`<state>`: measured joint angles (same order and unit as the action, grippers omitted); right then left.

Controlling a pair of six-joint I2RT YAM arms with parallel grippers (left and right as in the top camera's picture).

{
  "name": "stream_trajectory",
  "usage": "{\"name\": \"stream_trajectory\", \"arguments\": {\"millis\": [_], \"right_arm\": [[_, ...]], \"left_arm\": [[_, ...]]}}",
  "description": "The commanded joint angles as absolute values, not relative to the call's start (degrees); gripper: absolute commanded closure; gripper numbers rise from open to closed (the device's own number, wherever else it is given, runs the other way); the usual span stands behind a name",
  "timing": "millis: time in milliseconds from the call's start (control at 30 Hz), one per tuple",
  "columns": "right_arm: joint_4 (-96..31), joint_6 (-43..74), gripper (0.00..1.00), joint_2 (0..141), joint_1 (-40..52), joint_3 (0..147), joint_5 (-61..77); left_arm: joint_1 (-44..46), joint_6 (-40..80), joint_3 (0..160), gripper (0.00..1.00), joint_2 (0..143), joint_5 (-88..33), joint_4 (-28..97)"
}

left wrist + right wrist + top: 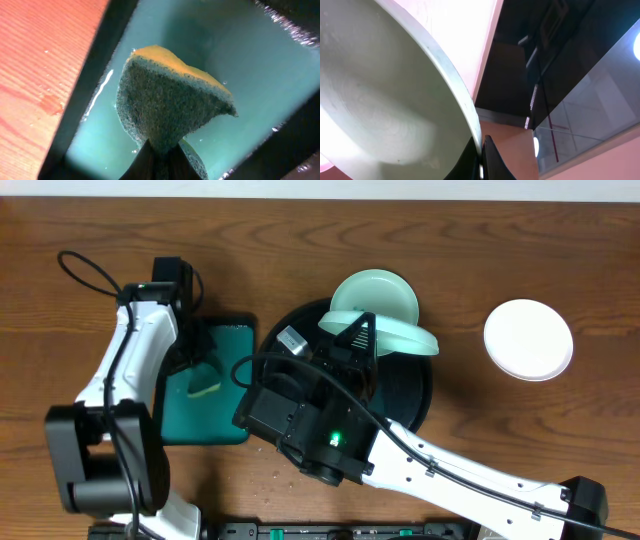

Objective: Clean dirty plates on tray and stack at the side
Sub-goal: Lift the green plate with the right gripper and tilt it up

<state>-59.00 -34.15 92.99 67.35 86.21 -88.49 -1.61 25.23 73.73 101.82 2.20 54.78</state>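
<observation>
A pale plate (380, 100) fills the left side, steeply tilted. The right gripper (480, 157) pinches its rim between 2 dark fingers at bottom centre. A dark glass panel (570, 75) is behind.

the white-shelled, black-jointed left arm (125, 370) rises from its black base at the near left, reaches away from it, then bends down at the wrist. its black two-finger left gripper (202, 368) points downward, jaws pinched on a yellow-and-green sponge (170, 95). the matching right arm (450, 470) runs low from the near right corner leftward to a black elbow (325, 445) lit green, then folds forward. the black right gripper (362, 330) clamps the rim of a pale mint round plate (400, 338), holding it tilted.
</observation>
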Motion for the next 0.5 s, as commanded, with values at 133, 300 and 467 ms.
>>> {"name": "stream_trajectory", "arguments": {"millis": [133,300,467], "right_arm": [[-58.7,-34.7,0.99,91.9,67.3,87.4,-90.8],[-58.0,-34.8,0.99,91.6,67.3,87.4,-90.8],[-58.0,-34.8,0.99,91.6,67.3,87.4,-90.8]], "left_arm": [[-1.6,24.5,72.5,0.93,111.1,1.9,54.1],[-1.6,24.5,72.5,0.93,113.1,1.9,54.1],[-1.6,24.5,72.5,0.93,113.1,1.9,54.0]]}}
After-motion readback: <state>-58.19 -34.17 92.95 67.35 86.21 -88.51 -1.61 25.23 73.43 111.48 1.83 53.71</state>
